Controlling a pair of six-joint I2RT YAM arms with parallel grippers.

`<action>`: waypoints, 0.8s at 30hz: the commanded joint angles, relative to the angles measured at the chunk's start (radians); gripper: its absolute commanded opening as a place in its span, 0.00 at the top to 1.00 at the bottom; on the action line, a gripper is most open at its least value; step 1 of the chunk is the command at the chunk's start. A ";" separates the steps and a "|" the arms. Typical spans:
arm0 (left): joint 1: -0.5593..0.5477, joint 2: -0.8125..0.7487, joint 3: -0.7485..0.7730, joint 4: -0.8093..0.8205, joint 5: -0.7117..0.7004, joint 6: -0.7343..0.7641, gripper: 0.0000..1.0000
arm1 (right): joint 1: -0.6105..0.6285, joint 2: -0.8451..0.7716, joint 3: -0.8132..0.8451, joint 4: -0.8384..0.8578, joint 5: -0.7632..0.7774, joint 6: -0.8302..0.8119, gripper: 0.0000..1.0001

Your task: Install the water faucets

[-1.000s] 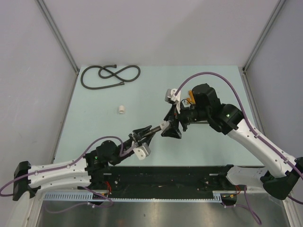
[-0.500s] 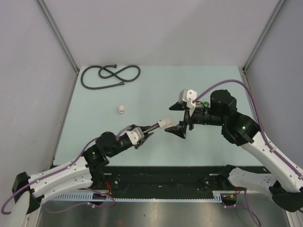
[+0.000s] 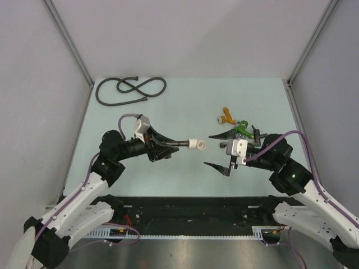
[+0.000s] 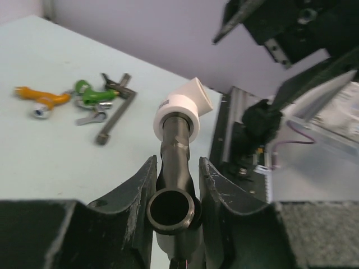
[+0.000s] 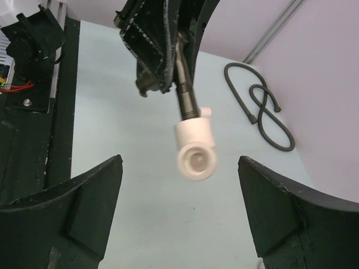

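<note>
I'm gripping the dark pipe in the left fingers (image 3: 159,150), shut tight above the bench (image 3: 168,109), its white elbow (image 5: 195,150) facing the right fingers (image 3: 217,166), which are gaping wide and empty. I'm judging this the joining step; next, the right must close squarely on that elbow.

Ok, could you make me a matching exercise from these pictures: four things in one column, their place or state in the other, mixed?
1 black hose
2 white fitting
3 right gripper
4 orange-handled part

A open, empty
B on the dark pipe held by the left gripper
C coiled at the table's far left
D lying beside the green-handled part

Pairs: 1-C, 2-B, 3-A, 4-D
</note>
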 commanded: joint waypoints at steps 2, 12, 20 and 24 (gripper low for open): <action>0.013 0.005 0.070 0.204 0.249 -0.250 1.00 | -0.005 -0.019 -0.042 0.193 0.009 -0.012 0.13; 0.018 -0.015 0.032 0.321 0.151 -0.420 1.00 | -0.005 -0.037 -0.124 0.345 -0.056 0.059 0.16; 0.018 -0.023 -0.008 0.439 0.068 -0.544 1.00 | 0.012 -0.037 -0.174 0.423 -0.034 0.111 0.17; 0.018 -0.030 -0.007 0.435 0.062 -0.554 1.00 | 0.012 -0.026 -0.182 0.472 -0.031 0.140 0.19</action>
